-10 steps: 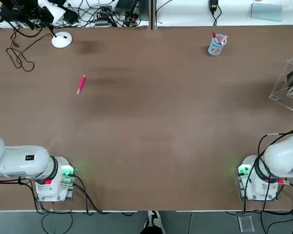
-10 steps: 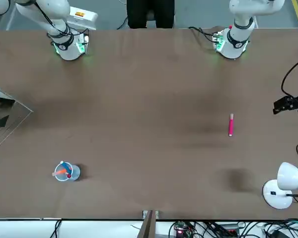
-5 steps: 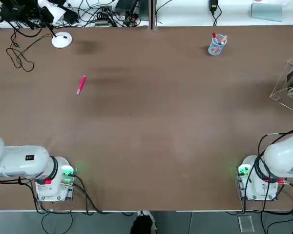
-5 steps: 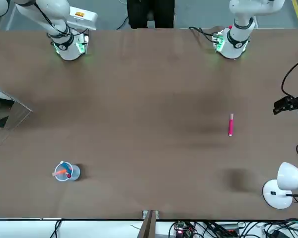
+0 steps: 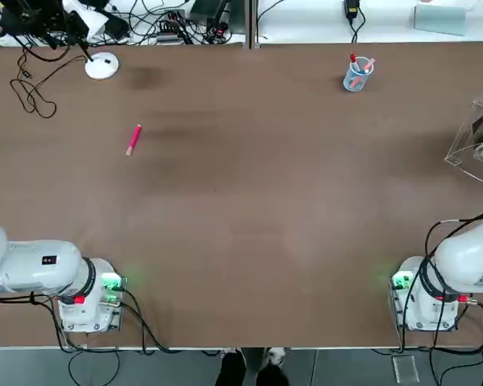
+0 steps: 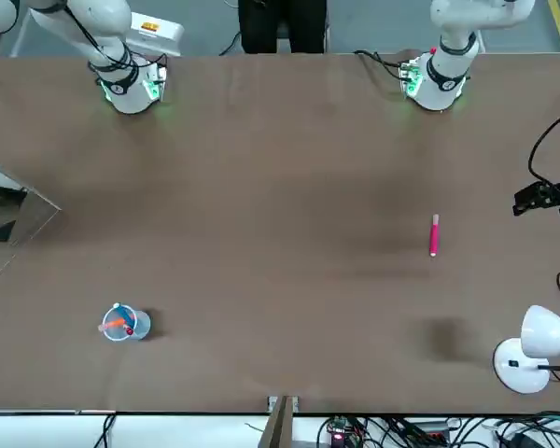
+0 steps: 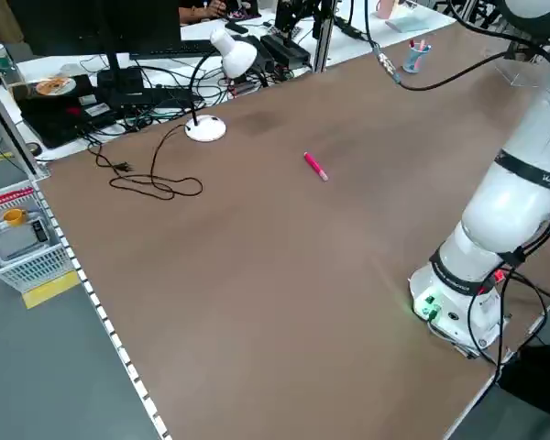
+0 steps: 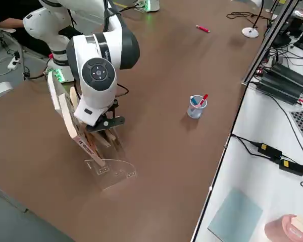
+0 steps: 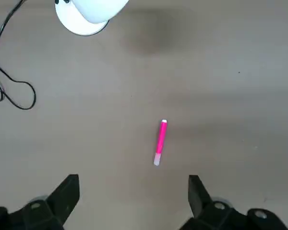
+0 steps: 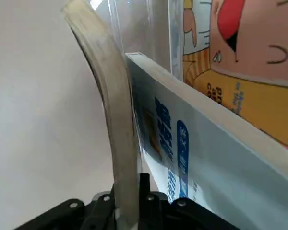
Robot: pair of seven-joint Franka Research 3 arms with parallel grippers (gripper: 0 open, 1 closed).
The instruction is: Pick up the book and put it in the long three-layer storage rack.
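The clear long three-layer storage rack [image 5: 475, 133] [image 8: 109, 170] stands at the table's far right edge. My right gripper [image 10: 132, 211] [image 8: 103, 125] is down at the rack, shut on the lower edge of the book [image 10: 108, 96], a thin one whose tan edge bows upward beside a clear divider. The book's cover is hidden. My left gripper [image 9: 133, 181] hangs open high over the table's left half, with nothing between its fingers.
A thicker pale-blue book [image 10: 216, 158] and a cartoon-covered one [image 10: 240, 43] lean in the rack beside the held book. A pink marker [image 5: 134, 138] [image 9: 160, 142] lies at the left. A white desk lamp [image 5: 101, 66] and a pen cup [image 5: 357, 74] stand along the far edge.
Neither arm nor anything on the table has moved, apart from a slight shift of the held book and the things in the rack. A person's shoes at the near edge of the top view have shifted.
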